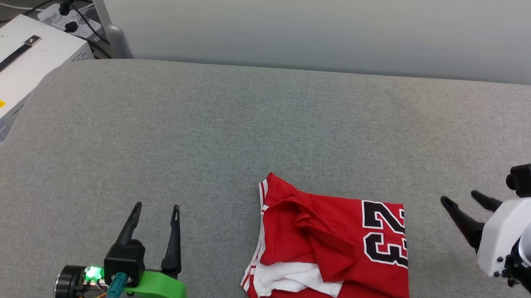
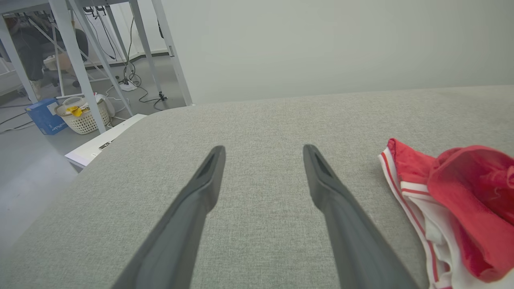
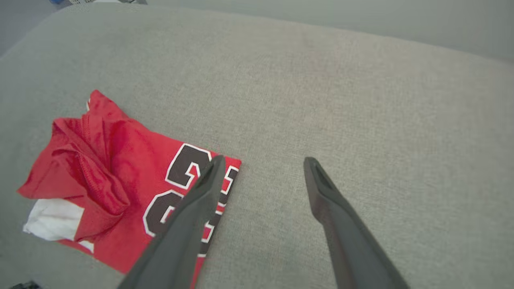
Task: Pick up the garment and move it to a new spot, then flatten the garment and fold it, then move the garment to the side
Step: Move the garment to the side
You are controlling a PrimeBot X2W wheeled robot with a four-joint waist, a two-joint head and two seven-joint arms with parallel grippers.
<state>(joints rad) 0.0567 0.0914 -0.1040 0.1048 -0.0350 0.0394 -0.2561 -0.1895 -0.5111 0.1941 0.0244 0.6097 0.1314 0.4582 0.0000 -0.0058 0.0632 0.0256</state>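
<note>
The garment, a red jersey with a black "23" and white sleeve cloth showing at its lower left, lies folded into a rough rectangle near the front of the grey table. My left gripper stands open well to its left, fingers pointing away from me, nothing between them. To the garment's right my right gripper is open and empty, fingers aimed toward it. The garment lies at the right in the left wrist view beside the open left gripper. The garment sits left of the open right gripper.
A white box with a black handle and a power strip with cables sit off the table's far left corner. A pale wall runs behind the table. Table legs and a basket stand on the floor beyond.
</note>
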